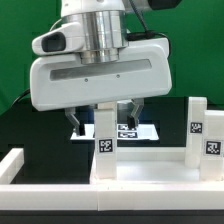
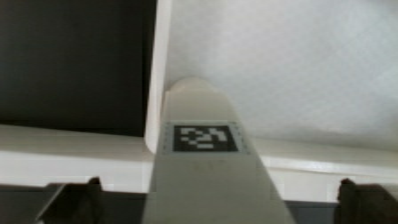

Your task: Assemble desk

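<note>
Fingers (image 1: 131, 112) open around short square white tagged leg (image 1: 104, 128) — standing upright between them | white rimmed plastic tabletop panel (image 1: 150, 165) below, for insertion.

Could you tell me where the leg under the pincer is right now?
In the exterior view, the leg stands upright on the tabletop near centre, directly beneath the pincer.

We see a white desk leg (image 1: 103, 135) with a black-and-white square tag, similar tags on the white legs (image 1: 197, 125) at the exterior view's right. Tabletop panel (image 1: 150, 168) white, table surface (image 1: 30, 125) black, backdrop (image 1: 25, 40) green, gripper (image 1: 105, 115) housing white-grey with dark fingers (image 2: 365, 200).
</note>
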Available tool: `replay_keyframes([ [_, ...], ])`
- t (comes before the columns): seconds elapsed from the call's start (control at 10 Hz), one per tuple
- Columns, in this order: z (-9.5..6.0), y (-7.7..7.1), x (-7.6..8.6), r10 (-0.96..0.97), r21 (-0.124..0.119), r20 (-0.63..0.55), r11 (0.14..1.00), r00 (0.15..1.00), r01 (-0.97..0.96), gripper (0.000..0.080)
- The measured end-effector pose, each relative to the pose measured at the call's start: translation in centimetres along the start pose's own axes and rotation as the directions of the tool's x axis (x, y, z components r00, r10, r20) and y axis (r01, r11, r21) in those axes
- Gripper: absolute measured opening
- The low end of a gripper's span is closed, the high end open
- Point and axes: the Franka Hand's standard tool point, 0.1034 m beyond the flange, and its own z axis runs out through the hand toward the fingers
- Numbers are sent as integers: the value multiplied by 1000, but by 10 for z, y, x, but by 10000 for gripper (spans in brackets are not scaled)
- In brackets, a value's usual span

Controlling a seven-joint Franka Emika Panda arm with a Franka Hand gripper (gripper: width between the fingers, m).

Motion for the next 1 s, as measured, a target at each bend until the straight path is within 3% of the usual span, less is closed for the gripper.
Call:
replay_keyframes([
  [0.2, -1, 5, -1, 112, 2, -3, 994, 994, -112, 649],
  [0.3, 0, 5, -1, 113, 2, -3, 994, 994, -113, 505],
  [0.4, 0, 4, -1, 195, 4, -3, 981, 981, -195, 505],
  [0.5, 0, 4, -1, 254, 4, -2, 967, 967, -254, 365],
  [0.6, 0, 4, -1, 319, 4, -3, 948, 948, -319, 287],
  [0.8, 0, 3, 0, 476, 4, -8, 880, 880, -476, 287],
  [1.0, -1, -1, 3, 710, 3, -18, 704, 704, -710, 287],
])
